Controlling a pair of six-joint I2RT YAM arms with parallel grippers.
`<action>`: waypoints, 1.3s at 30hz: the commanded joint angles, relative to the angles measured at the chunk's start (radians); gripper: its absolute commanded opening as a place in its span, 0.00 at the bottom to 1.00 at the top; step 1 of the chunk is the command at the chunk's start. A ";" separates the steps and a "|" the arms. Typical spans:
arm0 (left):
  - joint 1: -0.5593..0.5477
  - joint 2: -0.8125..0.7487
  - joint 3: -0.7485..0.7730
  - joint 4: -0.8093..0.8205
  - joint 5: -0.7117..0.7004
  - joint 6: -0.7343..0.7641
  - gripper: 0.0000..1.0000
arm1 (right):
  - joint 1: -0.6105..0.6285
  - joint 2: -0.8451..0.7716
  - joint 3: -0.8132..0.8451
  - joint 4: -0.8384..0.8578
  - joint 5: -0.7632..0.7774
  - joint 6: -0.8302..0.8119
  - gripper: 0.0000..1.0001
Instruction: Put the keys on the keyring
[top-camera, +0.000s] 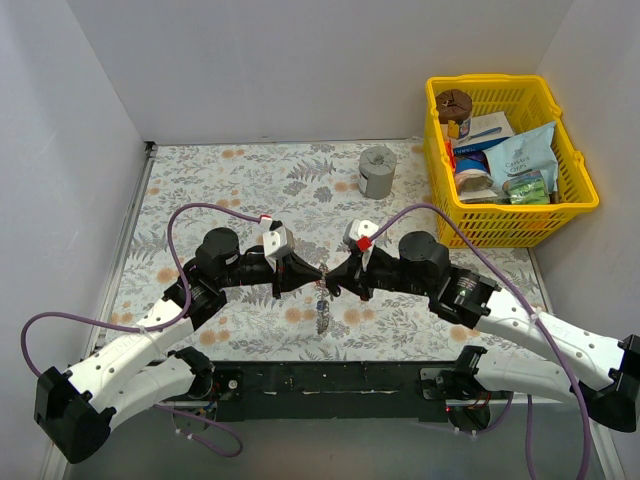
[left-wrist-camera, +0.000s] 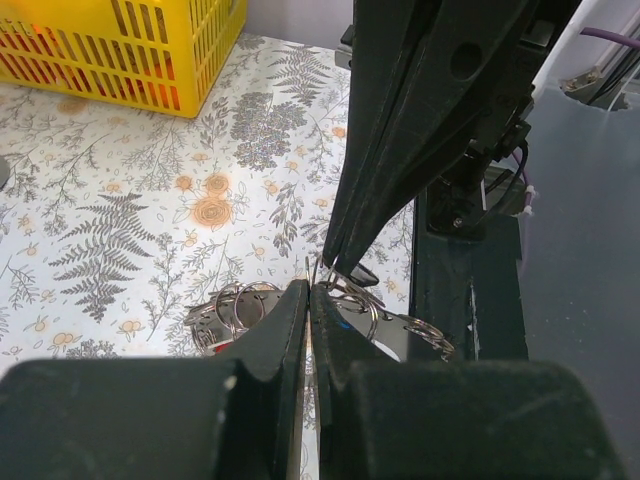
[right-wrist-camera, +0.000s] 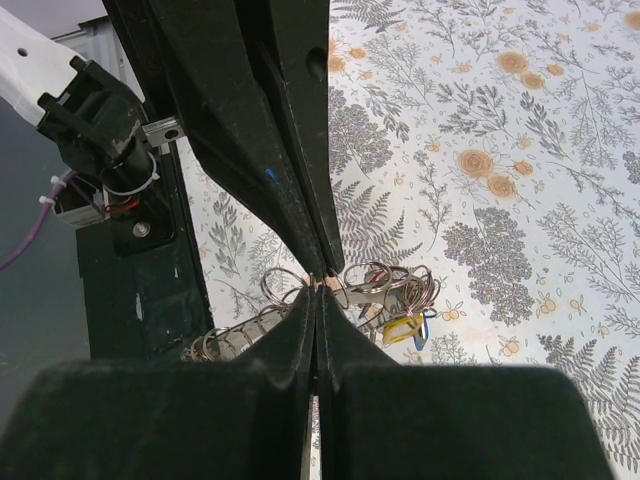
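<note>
My left gripper (top-camera: 308, 272) and right gripper (top-camera: 336, 278) meet tip to tip above the middle of the table, both shut on the thin silver keyring (top-camera: 322, 288). A bunch of keys (top-camera: 322, 317) hangs from it below the tips. In the left wrist view my left fingertips (left-wrist-camera: 309, 288) pinch the wire, with ringed keys (left-wrist-camera: 235, 312) to either side. In the right wrist view my right gripper (right-wrist-camera: 316, 288) pinches the keyring (right-wrist-camera: 245, 328), whose rim carries small silver rings. Keys (right-wrist-camera: 395, 300) with yellow, red and blue heads hang to the right.
A grey cylindrical cup (top-camera: 377, 172) stands at the back centre. A yellow basket (top-camera: 520, 225) full of packets sits at the back right, also in the left wrist view (left-wrist-camera: 120, 50). The black base bar (top-camera: 330, 380) runs along the near edge.
</note>
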 joint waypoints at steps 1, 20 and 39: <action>-0.005 -0.020 0.038 0.051 0.019 -0.009 0.00 | 0.000 -0.021 0.037 0.056 0.078 -0.001 0.01; -0.005 -0.042 0.030 0.092 0.019 -0.021 0.00 | -0.060 -0.055 -0.024 0.053 0.039 0.062 0.01; -0.005 -0.054 0.009 0.186 0.061 -0.028 0.00 | -0.101 -0.079 -0.020 0.021 0.019 0.063 0.76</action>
